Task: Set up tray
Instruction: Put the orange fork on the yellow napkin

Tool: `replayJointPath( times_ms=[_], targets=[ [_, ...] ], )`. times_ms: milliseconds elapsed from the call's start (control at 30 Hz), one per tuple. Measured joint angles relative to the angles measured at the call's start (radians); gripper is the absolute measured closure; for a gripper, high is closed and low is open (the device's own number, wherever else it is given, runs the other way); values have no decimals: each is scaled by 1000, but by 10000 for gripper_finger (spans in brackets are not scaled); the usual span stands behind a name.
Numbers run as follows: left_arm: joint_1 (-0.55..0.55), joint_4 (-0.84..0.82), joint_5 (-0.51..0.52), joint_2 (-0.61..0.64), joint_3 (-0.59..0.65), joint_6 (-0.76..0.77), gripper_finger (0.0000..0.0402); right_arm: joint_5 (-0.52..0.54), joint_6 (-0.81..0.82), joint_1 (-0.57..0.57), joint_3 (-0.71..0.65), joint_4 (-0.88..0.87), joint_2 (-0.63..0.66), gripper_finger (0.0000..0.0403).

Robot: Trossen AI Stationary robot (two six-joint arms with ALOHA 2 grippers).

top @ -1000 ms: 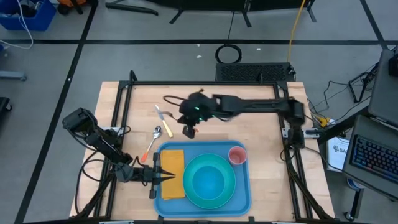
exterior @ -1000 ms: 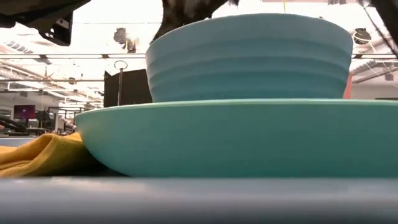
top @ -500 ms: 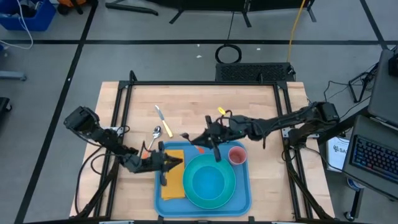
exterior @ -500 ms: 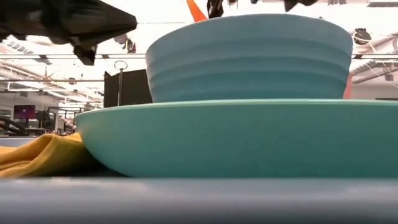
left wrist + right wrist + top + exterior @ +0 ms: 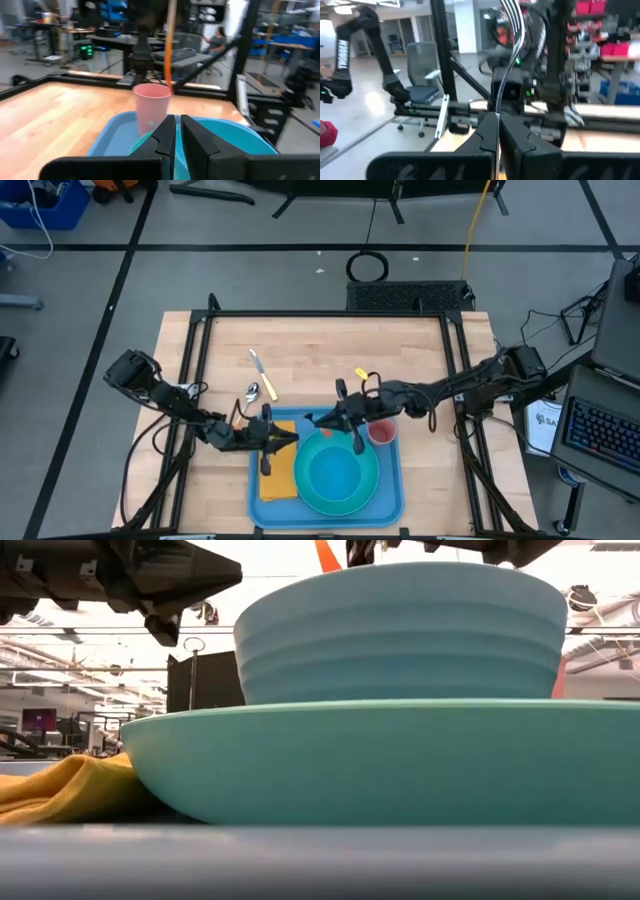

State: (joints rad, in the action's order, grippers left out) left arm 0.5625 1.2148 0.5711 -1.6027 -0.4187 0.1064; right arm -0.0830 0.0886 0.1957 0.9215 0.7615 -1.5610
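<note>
A robotics lab or workshop, an open industrial hall rather than a home. The wooden desk (image 5: 330, 370) sits inside a black metal frame (image 5: 320, 313) on a grey concrete floor (image 5: 90, 300) marked with dark tape lines. At three o'clock from the desk a keyboard (image 5: 605, 435) lies on a side bench, with loose cables (image 5: 545, 335) near it; at eleven o'clock stands a blue bin (image 5: 45, 205). The wrist views look into a hall with an office chair (image 5: 422, 70), red storage bins (image 5: 610, 30) on shelving, workbenches (image 5: 75, 37) with equipment, and a seated person (image 5: 218, 37) far off. The low view shows ceiling pipes (image 5: 60, 655) overhead.
</note>
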Motion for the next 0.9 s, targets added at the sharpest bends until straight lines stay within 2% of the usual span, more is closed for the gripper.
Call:
replayJointPath(
  times_ms=[133, 400, 500, 633, 900],
  targets=[
    [0, -2, -53, -8, -5, -24, 355, 0, -46, 27, 0, 43, 0, 403],
    [-30, -70, -71, -8, -80, -60, 252, -26, -55, 30, 0, 131, -34, 403],
    [-57, -132, -83, -8, -106, -58, 227, -26, -57, 27, 1, 165, -65, 403],
    [-79, -157, -126, -8, -125, -51, 214, -26, -71, 26, 1, 205, -98, 403],
    [-93, -165, -153, -8, -128, -42, 213, -26, -77, 26, 1, 266, -123, 403]
  ],
)
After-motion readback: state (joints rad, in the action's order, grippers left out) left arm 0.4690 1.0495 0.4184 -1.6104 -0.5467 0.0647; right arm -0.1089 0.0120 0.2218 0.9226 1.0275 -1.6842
